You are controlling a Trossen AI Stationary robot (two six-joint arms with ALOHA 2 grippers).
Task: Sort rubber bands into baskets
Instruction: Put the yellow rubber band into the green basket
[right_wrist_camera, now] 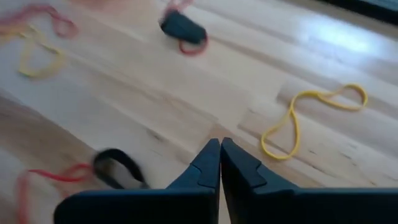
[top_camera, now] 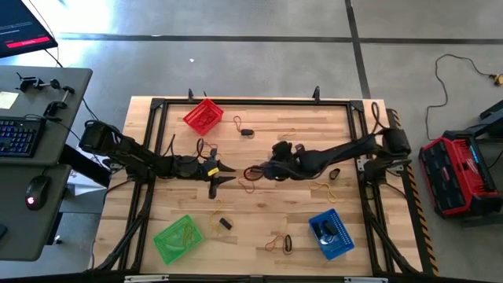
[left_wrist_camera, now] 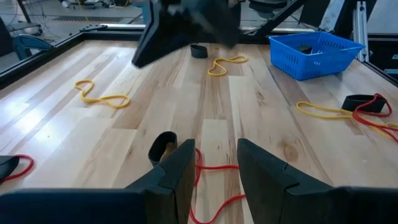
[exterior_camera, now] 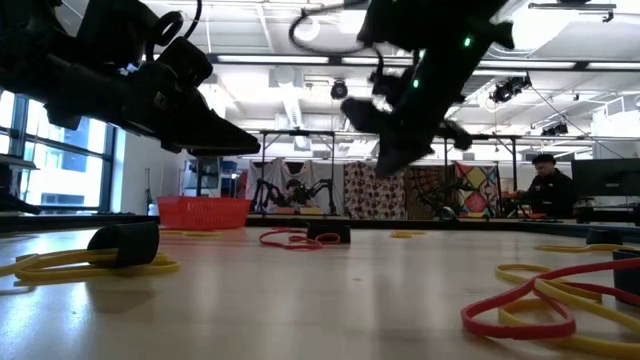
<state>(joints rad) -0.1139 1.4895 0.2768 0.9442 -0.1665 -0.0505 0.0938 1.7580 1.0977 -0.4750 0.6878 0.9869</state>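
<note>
Overhead, the right gripper (top_camera: 276,153) hangs mid-table, fingers pressed together and holding nothing, facing the left gripper (top_camera: 227,174), whose fingers stand apart. Thin tan-yellow, reddish-orange and thicker black rubber bands (top_camera: 328,189) lie scattered over the pale wooden table (top_camera: 267,220), between the red (top_camera: 203,115), green (top_camera: 179,239) and blue perforated plastic baskets (top_camera: 330,233).

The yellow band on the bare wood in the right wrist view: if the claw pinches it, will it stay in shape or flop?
Probably flop: the yellow band is a thin loop, lying flat and pinched into a figure-eight. It looks very light, so a nudge may just slide it along the table. Being so flat, it may slip under the shut right claw.
</note>
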